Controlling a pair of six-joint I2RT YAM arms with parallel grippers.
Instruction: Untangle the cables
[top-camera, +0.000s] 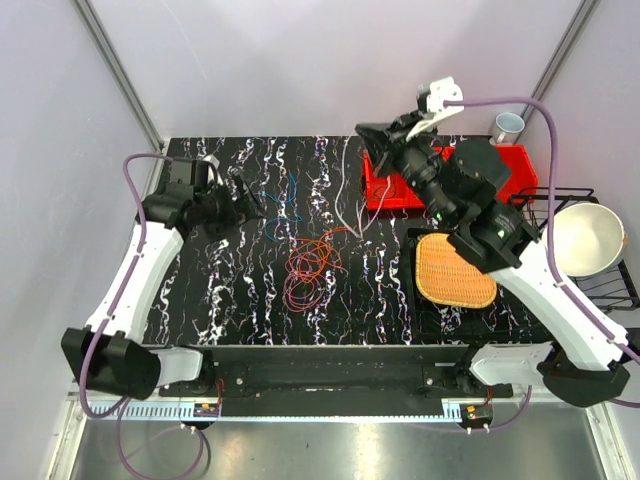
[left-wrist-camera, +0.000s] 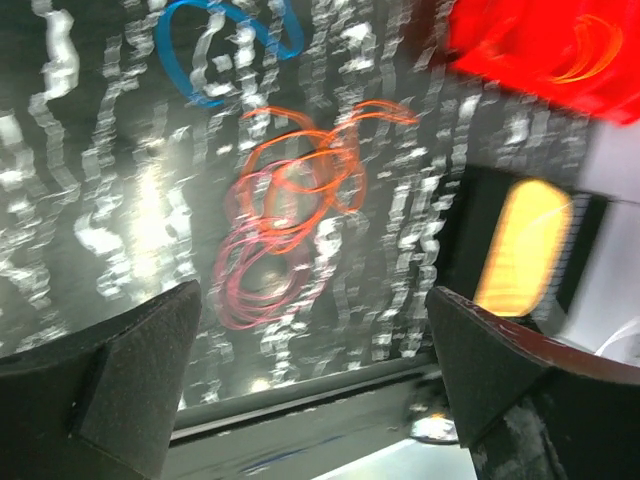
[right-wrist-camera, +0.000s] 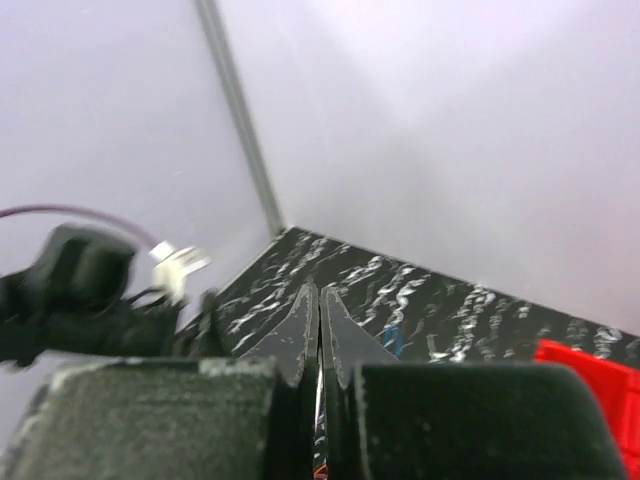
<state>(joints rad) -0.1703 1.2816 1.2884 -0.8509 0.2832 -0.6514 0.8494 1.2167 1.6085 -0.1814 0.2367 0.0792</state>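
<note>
Tangled cables lie mid-table: an orange-red coil (top-camera: 312, 258) over a pink coil (top-camera: 303, 292), with a blue cable (top-camera: 283, 203) to their left. The left wrist view shows the blue (left-wrist-camera: 200, 50), orange (left-wrist-camera: 305, 170) and pink (left-wrist-camera: 255, 275) cables, blurred. My left gripper (top-camera: 250, 195) is open and empty above the table beside the blue cable; its fingers (left-wrist-camera: 110, 375) stand wide apart. My right gripper (top-camera: 368, 135) is raised at the back, shut on a thin pale cable strand (top-camera: 358, 195) that hangs down to the pile. The strand (right-wrist-camera: 320, 405) shows between its closed fingers (right-wrist-camera: 298, 330).
A red bin (top-camera: 400, 188) sits at the back right under the right arm. A woven yellow mat (top-camera: 455, 270) lies on a dark tray to the right. A white bowl (top-camera: 585, 238) rests in a black rack, with a mug (top-camera: 508, 126) behind.
</note>
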